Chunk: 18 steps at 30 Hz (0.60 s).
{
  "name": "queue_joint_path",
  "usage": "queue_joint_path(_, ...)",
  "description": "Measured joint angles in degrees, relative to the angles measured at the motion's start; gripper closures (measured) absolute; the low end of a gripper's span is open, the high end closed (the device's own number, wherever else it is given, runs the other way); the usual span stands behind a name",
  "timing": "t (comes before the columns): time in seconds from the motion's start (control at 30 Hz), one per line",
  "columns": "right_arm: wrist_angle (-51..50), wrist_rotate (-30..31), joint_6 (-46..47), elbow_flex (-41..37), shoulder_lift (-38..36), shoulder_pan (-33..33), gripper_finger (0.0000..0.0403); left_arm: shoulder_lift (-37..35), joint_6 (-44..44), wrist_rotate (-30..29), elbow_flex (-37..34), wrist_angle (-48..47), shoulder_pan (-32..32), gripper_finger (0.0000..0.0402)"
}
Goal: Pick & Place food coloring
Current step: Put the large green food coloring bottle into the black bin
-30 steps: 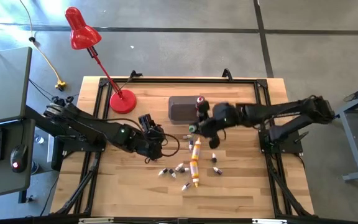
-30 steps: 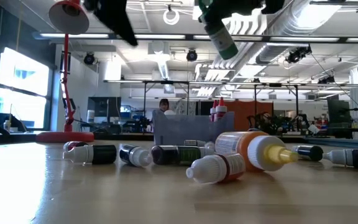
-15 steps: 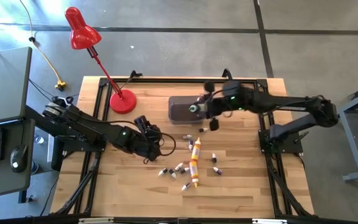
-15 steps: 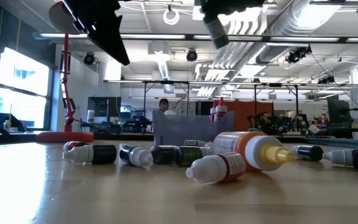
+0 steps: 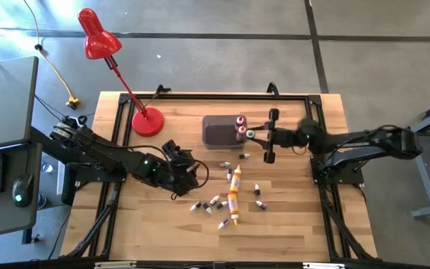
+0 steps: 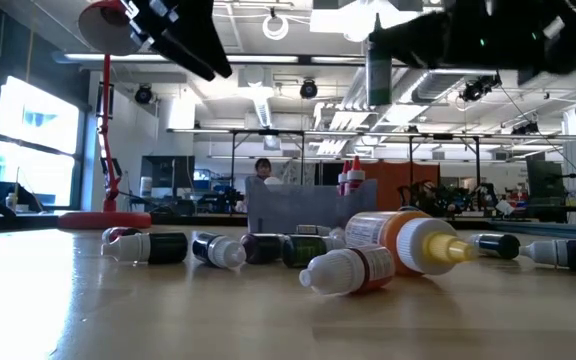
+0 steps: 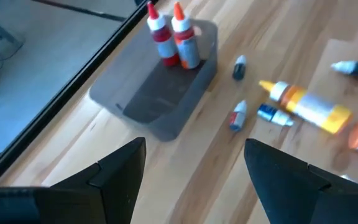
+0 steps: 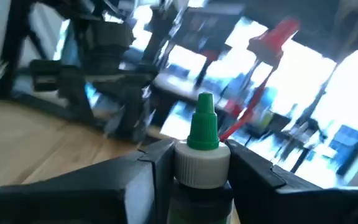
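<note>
My right gripper (image 5: 257, 135) is shut on a dark food coloring bottle with a green cap (image 8: 202, 129). It hangs just right of the dark grey tub (image 5: 219, 131), high above the table in the low view (image 6: 378, 72). Two red-capped bottles (image 7: 173, 38) stand upright in the tub's right end. Several small food coloring bottles (image 5: 216, 202) and two bigger orange-yellow bottles (image 5: 234, 193) lie on their sides on the table's middle. My left gripper (image 7: 191, 180) is open in the air left of them (image 5: 190, 171), with nothing between its fingers. My right gripper pinches the bottle's dark body just below the white collar (image 8: 202, 167) between its two fingers (image 8: 143, 179). The fingers lie about level and come from the table's right. The bottle stands upright, cap up, lifted clear of the table and the tub.
A red desk lamp stands with its base (image 5: 147, 121) at the far left of the table. A black frame rail (image 5: 200, 96) runs along the far edge. A strip along the near edge of the wooden table (image 5: 222, 243) is bare.
My right gripper has carried the green-capped bottle from above the loose bottles toward the far edge by the tub, then back toward the right edge and a little down. It has tipped up to level, so the bottle now stands upright instead of tilted. My left gripper has rolled slightly.
</note>
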Motion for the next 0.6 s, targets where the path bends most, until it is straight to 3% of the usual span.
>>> queue_joint_path(0.13, 19.67, 4.82, 1.97, -9.08, 5.84, -0.79, 0.0282, 0.00, 1.74, -1.70, 0.00, 2.80, 0.15, 0.0133)
queue_joint_path(0.23, 28.22, 3.56, 4.81, -10.53, 11.32, -1.70, 0.0282, 0.00, 3.97, -3.86, 0.02, 4.88, 0.17, 0.0133)
queue_joint_path(0.6, 31.35, 1.71, 10.17, 1.04, 29.97, -2.86, 0.0281, 0.00, 6.24, -7.83, 0.07, 8.04, 0.17, 0.0133)
